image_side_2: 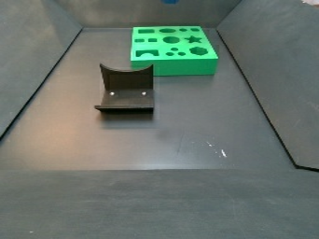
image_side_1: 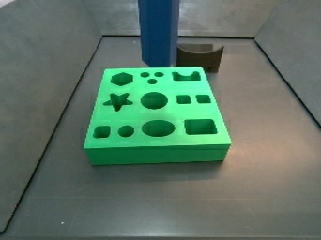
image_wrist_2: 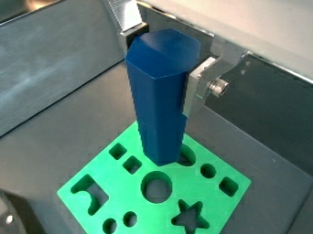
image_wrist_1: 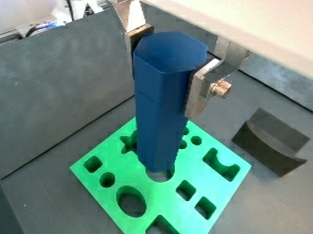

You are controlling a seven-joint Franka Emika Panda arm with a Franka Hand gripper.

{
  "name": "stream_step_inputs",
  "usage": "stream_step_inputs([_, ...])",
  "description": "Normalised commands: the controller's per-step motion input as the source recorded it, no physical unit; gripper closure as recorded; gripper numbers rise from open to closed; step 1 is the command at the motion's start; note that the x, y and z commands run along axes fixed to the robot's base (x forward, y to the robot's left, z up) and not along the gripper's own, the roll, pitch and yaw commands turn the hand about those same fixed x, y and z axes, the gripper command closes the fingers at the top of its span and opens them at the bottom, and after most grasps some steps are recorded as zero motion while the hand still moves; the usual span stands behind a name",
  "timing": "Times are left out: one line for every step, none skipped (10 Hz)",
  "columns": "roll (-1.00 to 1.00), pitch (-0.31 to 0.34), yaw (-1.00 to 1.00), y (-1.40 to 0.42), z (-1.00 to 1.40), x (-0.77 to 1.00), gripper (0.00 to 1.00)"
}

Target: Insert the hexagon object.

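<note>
My gripper (image_wrist_1: 171,59) is shut on the upper end of the hexagon object (image_wrist_1: 159,110), a long blue faceted bar that hangs upright between the silver fingers (image_wrist_1: 203,80). Both wrist views show this; the gripper (image_wrist_2: 166,59) and bar (image_wrist_2: 159,110) look the same there. The bar's lower end is above the flat green block (image_wrist_1: 159,187) with shaped holes, near its small round holes. In a side view the bar (image_side_1: 157,28) hangs over the far edge of the block (image_side_1: 163,153), to the right of the hexagon hole (image_side_1: 122,78). The gripper itself is out of both side views.
A small dark brown block with a curved notch (image_wrist_1: 272,139) stands on the dark floor beside the green block (image_side_2: 174,65). It shows behind the block in a side view (image_side_1: 201,56) and in front of it in a side view (image_side_2: 125,89). Dark walls enclose the floor.
</note>
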Motion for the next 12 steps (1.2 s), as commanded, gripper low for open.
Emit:
stream_step_inputs([0.0,-0.031,-1.0,0.0,-0.23,0.0,1.0])
stream_step_inputs([0.0,0.0,-0.86,0.14,-0.3,-0.14,1.0])
stream_step_inputs([0.0,0.0,-0.47,0.51,-0.34,-0.31,1.0])
stream_step_inputs([0.0,-0.013,-0.14,0.8,-0.31,-0.47,1.0])
stream_step_inputs([-0.03,-0.029,0.0,0.99,-0.33,-0.55,1.0])
stream_step_inputs([-0.07,-0.044,0.0,0.97,-0.33,-0.54,1.0])
stream_step_inputs([-0.12,-0.08,0.0,0.92,-0.29,-0.51,1.0])
stream_step_inputs([-0.14,-0.086,0.0,0.79,-0.27,-0.46,1.0])
stream_step_inputs([-0.28,-0.133,-0.19,0.55,-0.24,-0.26,1.0])
stream_step_inputs([-0.29,-0.143,-0.41,0.32,-0.35,-0.08,1.0])
stream_step_inputs([-0.21,-0.114,-0.57,0.24,-0.44,0.0,1.0])
stream_step_inputs([-0.05,-0.004,-0.35,0.24,-0.23,0.0,1.0])
